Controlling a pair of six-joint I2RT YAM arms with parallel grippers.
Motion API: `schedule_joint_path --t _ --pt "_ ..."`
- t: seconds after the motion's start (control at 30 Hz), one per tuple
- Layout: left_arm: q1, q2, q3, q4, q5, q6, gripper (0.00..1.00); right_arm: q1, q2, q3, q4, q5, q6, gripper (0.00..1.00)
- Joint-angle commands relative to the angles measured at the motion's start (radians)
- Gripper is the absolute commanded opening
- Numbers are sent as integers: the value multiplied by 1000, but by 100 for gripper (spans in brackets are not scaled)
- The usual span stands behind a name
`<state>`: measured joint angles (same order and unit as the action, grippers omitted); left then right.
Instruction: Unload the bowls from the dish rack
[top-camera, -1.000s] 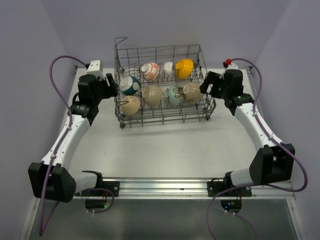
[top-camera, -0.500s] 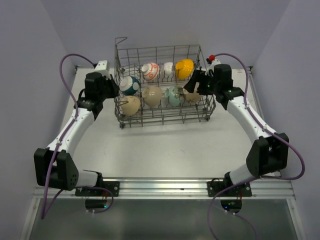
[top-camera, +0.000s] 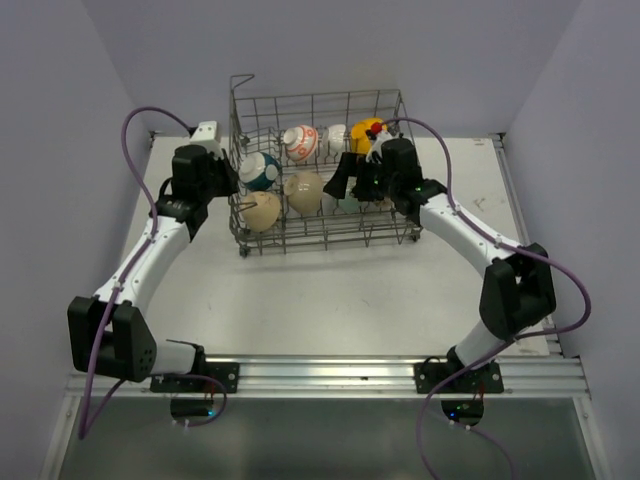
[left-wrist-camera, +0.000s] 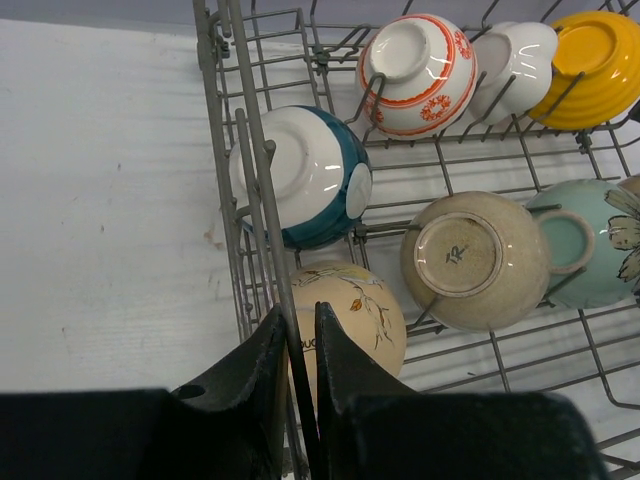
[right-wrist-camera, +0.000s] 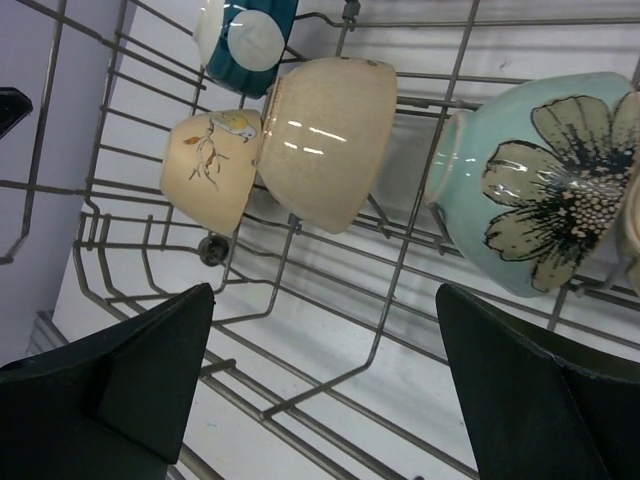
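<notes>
The grey wire dish rack (top-camera: 318, 98) stands at the back middle of the table. It holds a white-teal bowl (top-camera: 259, 171), a cream bowl with a bird (top-camera: 261, 212), a speckled beige bowl (top-camera: 304, 190), a white bowl with orange-red pattern (top-camera: 300, 142), a white bowl (top-camera: 336, 138) and a yellow bowl (top-camera: 364, 131). My left gripper (left-wrist-camera: 300, 345) is shut on a wire of the rack's left wall, beside the cream bowl (left-wrist-camera: 355, 315). My right gripper (right-wrist-camera: 322, 320) is open and empty above the rack, over the pale green flowered bowl (right-wrist-camera: 540, 180) and beside the beige bowl (right-wrist-camera: 325, 135).
The rack's raised wire loop (top-camera: 242, 78) stands at its back left corner. Upright tines (right-wrist-camera: 400, 250) and floor wires lie under my right fingers. Purple walls close in the table on three sides. Bare white table (top-camera: 330, 290) lies in front of the rack.
My right arm swung left from the rack's right end over the front row. My left gripper moved onto the left wall and has stayed there.
</notes>
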<state>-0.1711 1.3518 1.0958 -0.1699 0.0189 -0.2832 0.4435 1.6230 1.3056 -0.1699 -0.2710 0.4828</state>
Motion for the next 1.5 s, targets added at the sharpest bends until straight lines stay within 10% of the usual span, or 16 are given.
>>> schedule_joint_path --t 0.0,1.47 --pt "-34 -19 -31 -89 65 73 0 27 38 18 86 30 68 98" --pt "-130 -131 -132 -88 58 119 0 164 262 136 147 133 217 96"
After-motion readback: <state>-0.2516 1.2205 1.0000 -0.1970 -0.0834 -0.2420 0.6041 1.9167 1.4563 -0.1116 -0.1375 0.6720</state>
